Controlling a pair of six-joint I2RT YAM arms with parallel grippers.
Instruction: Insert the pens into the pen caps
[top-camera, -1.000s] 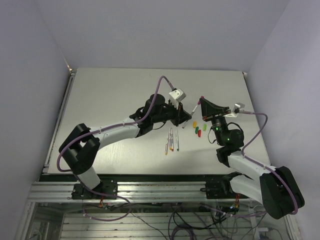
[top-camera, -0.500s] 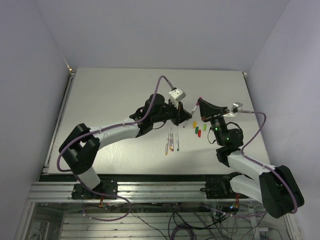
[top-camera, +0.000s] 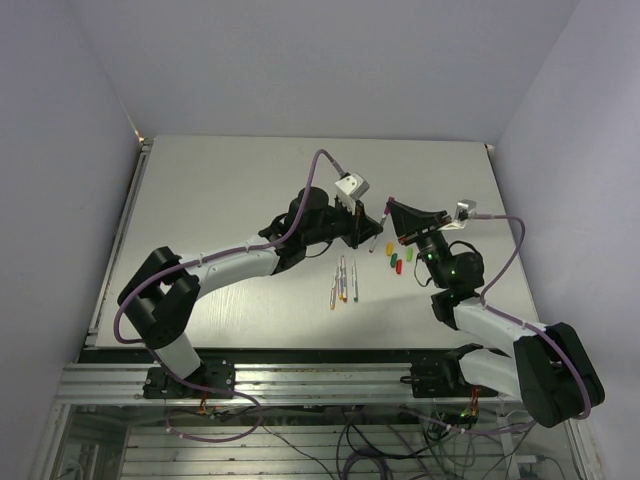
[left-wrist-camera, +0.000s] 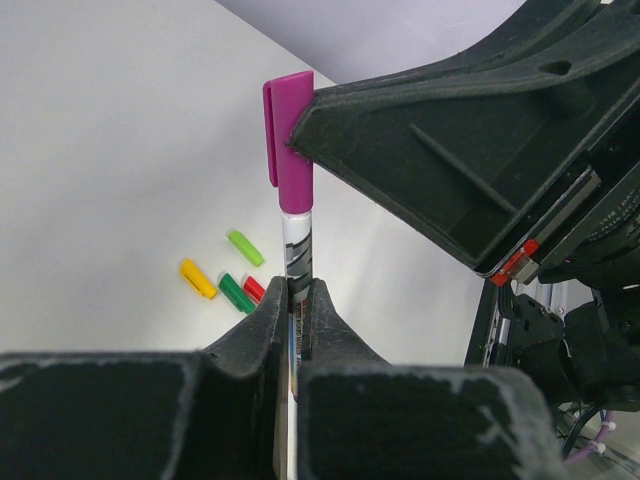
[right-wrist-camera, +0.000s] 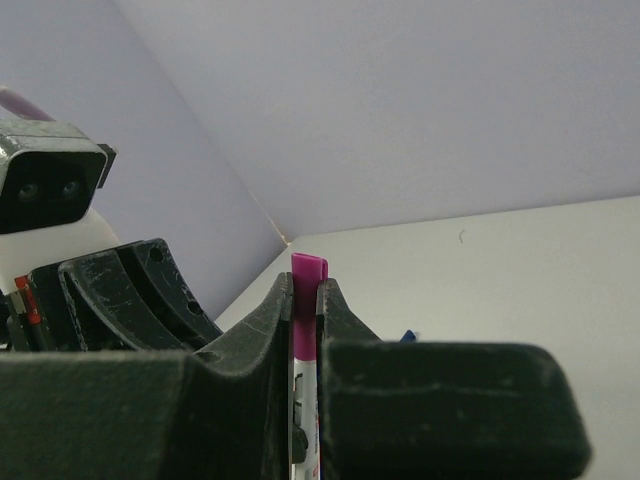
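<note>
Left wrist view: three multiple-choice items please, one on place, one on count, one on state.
1. Where is the magenta cap? A on the table; B on the pen's upper end; C in a box.
2. How many loose caps lie on the table? A two; B four; C six.
3. The left gripper's jaws are: A wide open; B shut on a cap; C shut on the pen.
B: it tops the held pen. B: yellow, red and two green ones show. C: both jaws press its barrel.

Caps (top-camera: 396, 258) right of pens (top-camera: 344, 280), both on table (top-camera: 220, 190).
</note>
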